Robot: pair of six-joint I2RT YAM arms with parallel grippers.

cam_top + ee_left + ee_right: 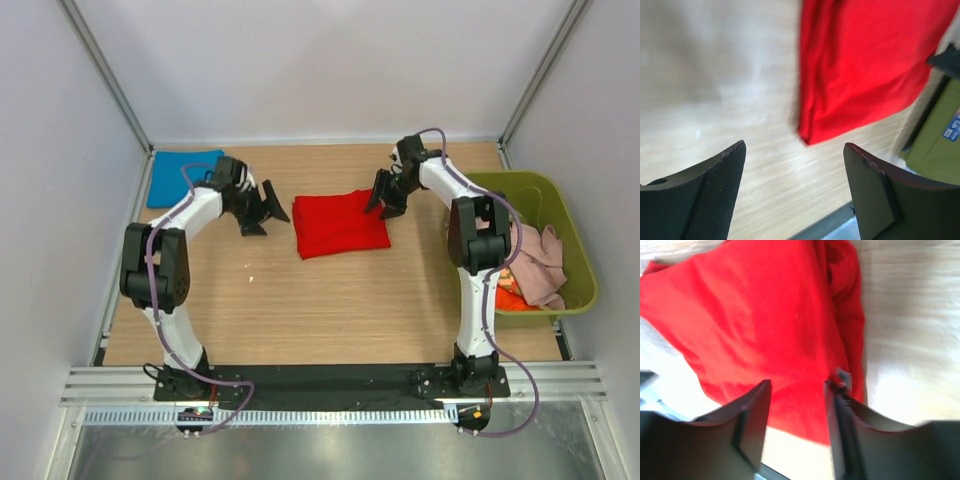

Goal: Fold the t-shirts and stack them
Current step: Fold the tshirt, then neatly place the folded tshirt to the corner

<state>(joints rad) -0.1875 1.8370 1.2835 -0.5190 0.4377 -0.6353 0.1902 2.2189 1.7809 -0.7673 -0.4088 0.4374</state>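
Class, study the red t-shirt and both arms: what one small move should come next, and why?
Probably bring the left gripper to the red t-shirt, at its left edge, and close on it. The shirt lies folded between the arms, both sets of jaws stand open and empty, the right gripper is over its right edge, and a folded blue t-shirt lies at the far left corner to stack on.

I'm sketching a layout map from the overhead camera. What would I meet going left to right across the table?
blue t-shirt → left gripper → red t-shirt → olive-green bin
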